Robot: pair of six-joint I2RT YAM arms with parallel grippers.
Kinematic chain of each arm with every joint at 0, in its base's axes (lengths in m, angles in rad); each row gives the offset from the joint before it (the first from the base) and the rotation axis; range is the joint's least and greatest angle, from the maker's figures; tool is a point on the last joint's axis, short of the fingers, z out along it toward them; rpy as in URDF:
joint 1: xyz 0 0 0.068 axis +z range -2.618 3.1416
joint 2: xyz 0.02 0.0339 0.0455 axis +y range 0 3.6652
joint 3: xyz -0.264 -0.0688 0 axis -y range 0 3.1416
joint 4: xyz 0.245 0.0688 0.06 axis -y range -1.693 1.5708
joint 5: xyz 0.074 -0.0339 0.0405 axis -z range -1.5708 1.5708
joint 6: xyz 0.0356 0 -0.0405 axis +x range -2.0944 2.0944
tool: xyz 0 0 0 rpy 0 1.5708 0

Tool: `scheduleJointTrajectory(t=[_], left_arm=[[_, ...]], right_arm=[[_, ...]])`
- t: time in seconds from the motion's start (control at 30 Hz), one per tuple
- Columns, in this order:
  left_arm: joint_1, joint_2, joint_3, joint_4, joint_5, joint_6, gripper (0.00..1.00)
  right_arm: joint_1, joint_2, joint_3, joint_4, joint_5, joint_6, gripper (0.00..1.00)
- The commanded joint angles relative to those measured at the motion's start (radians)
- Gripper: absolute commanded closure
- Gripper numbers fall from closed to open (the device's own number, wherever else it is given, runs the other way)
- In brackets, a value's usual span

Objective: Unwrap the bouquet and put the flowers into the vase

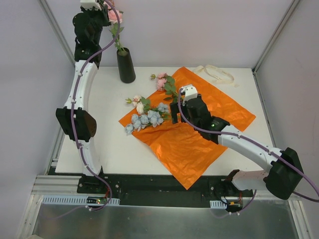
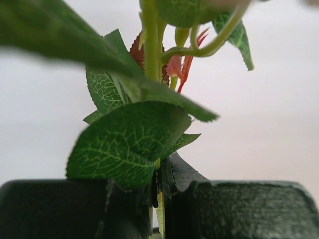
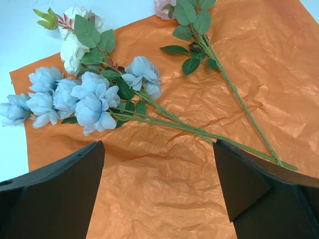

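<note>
Above the black vase (image 1: pixel 126 65) at the counter's (image 1: pixel 104 144) far left corner, the left claw (image 2: pixel 159 194) is pinched tight on a pink rose stem (image 2: pixel 149 50) whose lower end meets the vase mouth. Over the flattened orange paper (image 3: pixel 189 199), the right claw (image 3: pixel 159 169) gapes wide and holds nothing. Just beyond its tips, pale blue roses (image 3: pixel 79 97), a cream rose (image 3: pixel 70 52) and another pink bloom (image 1: pixel 160 82) lie on the paper.
</note>
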Motion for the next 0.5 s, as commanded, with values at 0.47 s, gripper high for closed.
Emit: scheduleJointTrajectory(t=[0.47], left_arm=[[0.019,-0.031,-0.263,-0.049,0.076,-0.099,0.72]], right_arm=[[-0.091,0.104,0.082,-0.093,-0.046,0.088,0.08]])
